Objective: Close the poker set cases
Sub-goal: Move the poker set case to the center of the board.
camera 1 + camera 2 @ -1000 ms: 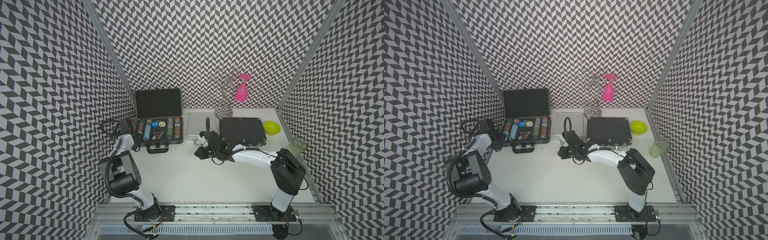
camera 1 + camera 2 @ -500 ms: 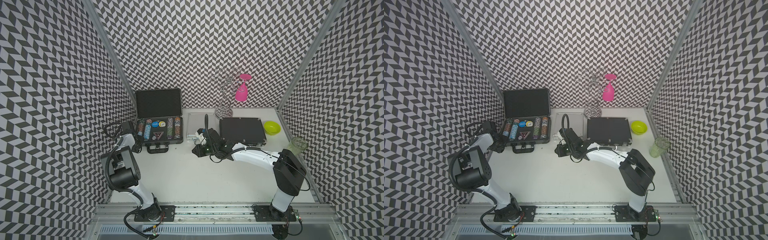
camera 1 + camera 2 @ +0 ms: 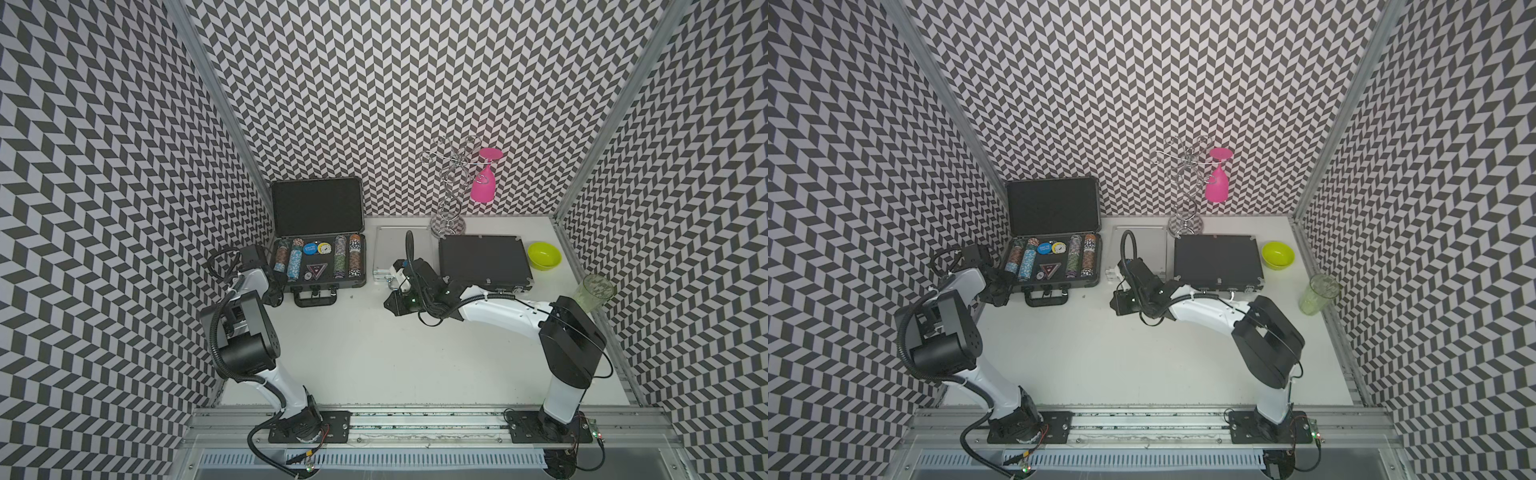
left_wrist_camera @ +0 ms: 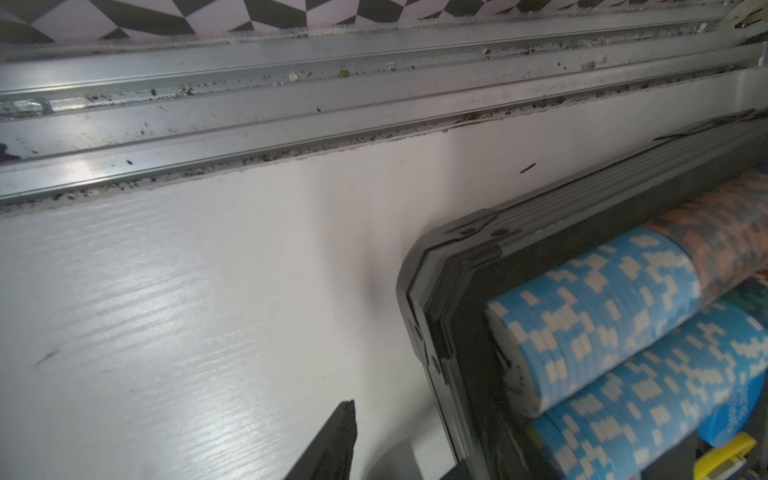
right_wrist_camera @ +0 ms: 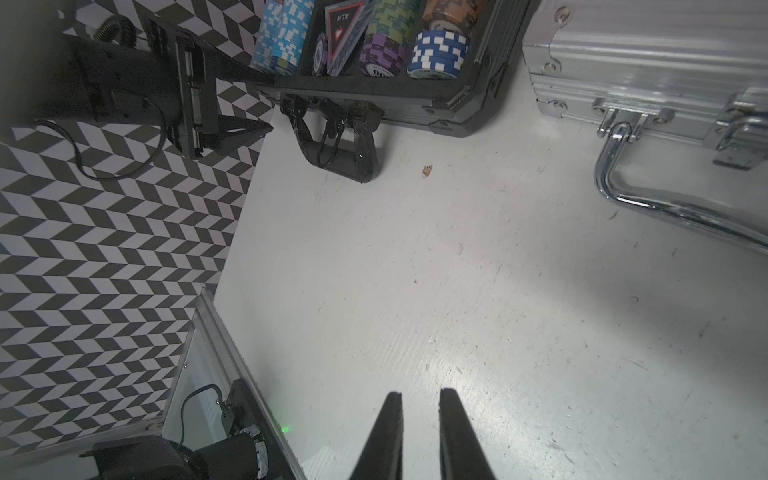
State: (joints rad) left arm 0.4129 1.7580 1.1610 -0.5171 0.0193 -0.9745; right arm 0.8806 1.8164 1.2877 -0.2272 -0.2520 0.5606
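An open black poker case (image 3: pixel 319 279) (image 3: pixel 1054 277) stands at the back left, lid (image 3: pixel 318 205) upright, rows of chips (image 5: pixel 436 58) showing. A shut silver case (image 3: pixel 390 249) (image 5: pixel 648 54) and a shut black case (image 3: pixel 484 262) lie to its right. My left gripper (image 3: pixel 274 286) (image 3: pixel 996 286) (image 4: pixel 401 438) is open at the open case's front left corner (image 4: pixel 432 291), one finger (image 4: pixel 336 440) outside the wall. My right gripper (image 3: pixel 387 305) (image 5: pixel 419 395) hovers over bare table in front of the silver case, its jaws a narrow gap apart, holding nothing.
A wire glass rack (image 3: pixel 449 195) with a pink glass (image 3: pixel 484 185) stands at the back wall. A lime bowl (image 3: pixel 544 255) and a clear green tumbler (image 3: pixel 594 293) sit at the right edge. The open case's handle (image 3: pixel 316 296) juts forward; the left side rail (image 4: pixel 291 104) runs close by.
My left gripper has come down a little at the open case's front left corner. My right wrist has barely moved in front of the silver case. Neither gripper's opening has changed.
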